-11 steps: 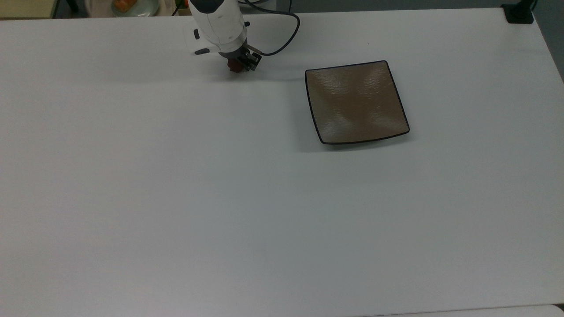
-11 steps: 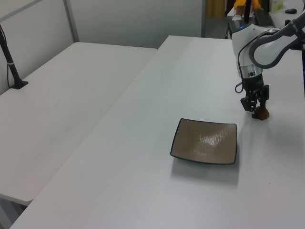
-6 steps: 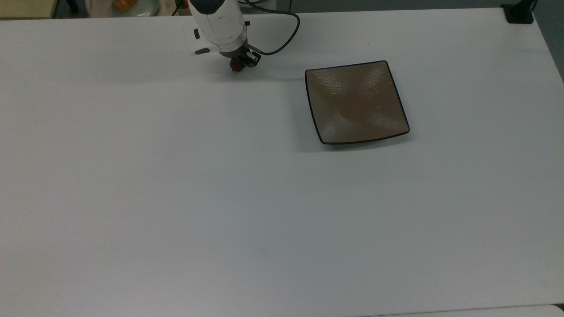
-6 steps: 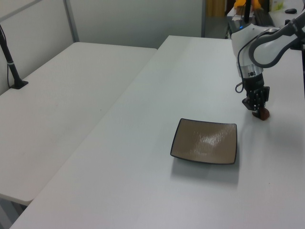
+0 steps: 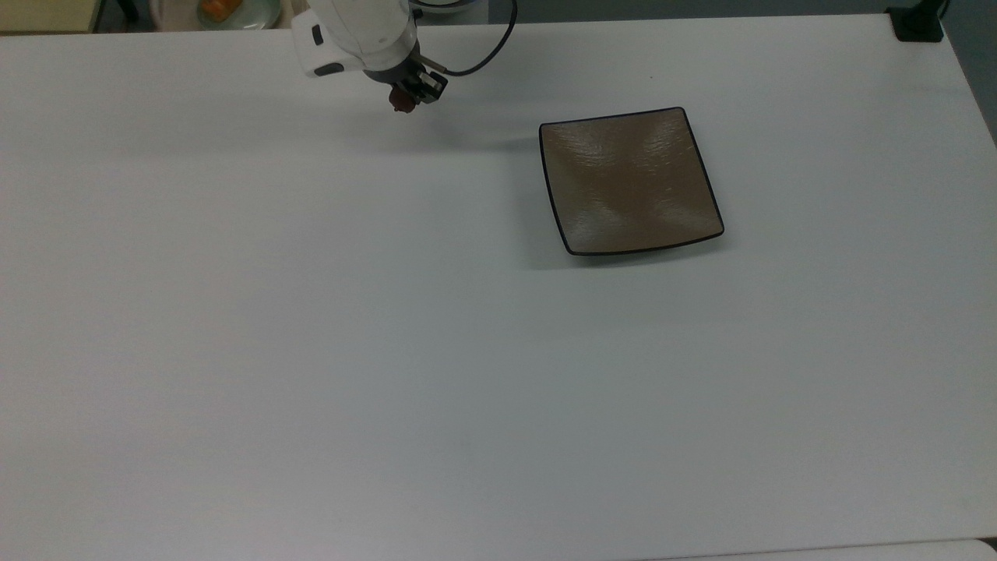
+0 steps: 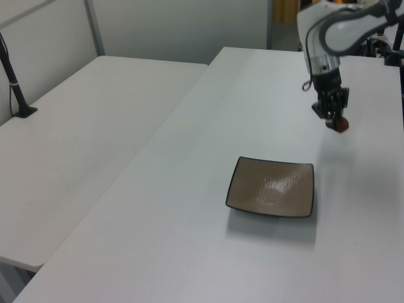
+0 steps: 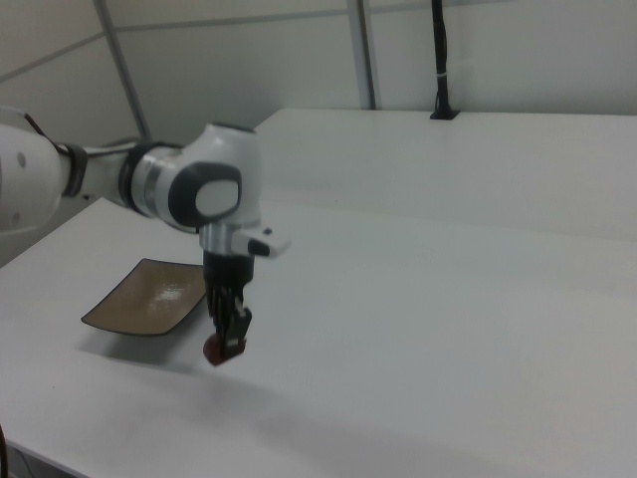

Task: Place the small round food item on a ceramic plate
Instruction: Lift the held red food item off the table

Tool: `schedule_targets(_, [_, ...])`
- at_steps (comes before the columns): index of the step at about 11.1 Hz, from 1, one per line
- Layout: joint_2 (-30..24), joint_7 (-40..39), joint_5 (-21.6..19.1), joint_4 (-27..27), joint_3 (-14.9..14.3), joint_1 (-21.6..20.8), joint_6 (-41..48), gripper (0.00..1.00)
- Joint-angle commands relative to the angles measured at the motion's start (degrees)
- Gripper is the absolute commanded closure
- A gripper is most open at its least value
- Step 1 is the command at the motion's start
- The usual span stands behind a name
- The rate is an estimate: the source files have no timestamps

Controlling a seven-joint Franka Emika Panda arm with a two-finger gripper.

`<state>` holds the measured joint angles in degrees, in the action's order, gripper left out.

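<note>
Carry step in hand, by the look of it: two-finger gripper [image 5: 410,92] on the white Panda arm clenched on the small dark reddish-brown rounded food lump [image 5: 400,100], lump pinched at the fingertips and hanging clear of the white tabletop [image 5: 311,351]. Same grip plain in the left view, gripper [image 6: 333,115] above, lump [image 6: 341,125] at the tips, a soft shadow on the table beneath; in the right view too, gripper [image 7: 229,334] pointing down with the lump [image 7: 218,349] raised over the surface.

Square glossy taupe-brown ceramic plate [image 5: 631,181] with thin black rim and upturned corners lying flat and bare, well apart from the lump, toward the top view's right and a little lower in the top view. In the left view, plate [image 6: 272,187] nearer the camera than the gripper; in the right view, plate [image 7: 149,295] behind and to the right view's left.

Placing not yet done. Next, probably: sideways travel at height until centred over the plate's shallow middle, then a gentle descent before releasing, low enough to keep the round lump from rolling off over the rim.
</note>
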<state>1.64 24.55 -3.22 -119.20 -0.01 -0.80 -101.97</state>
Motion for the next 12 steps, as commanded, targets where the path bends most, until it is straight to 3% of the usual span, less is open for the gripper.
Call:
schedule_targets(1, [0.29, -2.32, -0.55, 11.41, -0.08, -0.78, 7.47, 0.73])
schedule_targets(2, [0.21, -2.84, -0.64, 13.36, 0.53, -1.04, 8.27, 0.72])
schedule_targets(6, [1.43, -5.73, -0.56, 17.67, 0.54, -9.64, 8.45, 0.72])
schedule_targets(12, [13.29, -7.33, -0.82, 27.08, 0.54, -19.58, 6.27, 0.72])
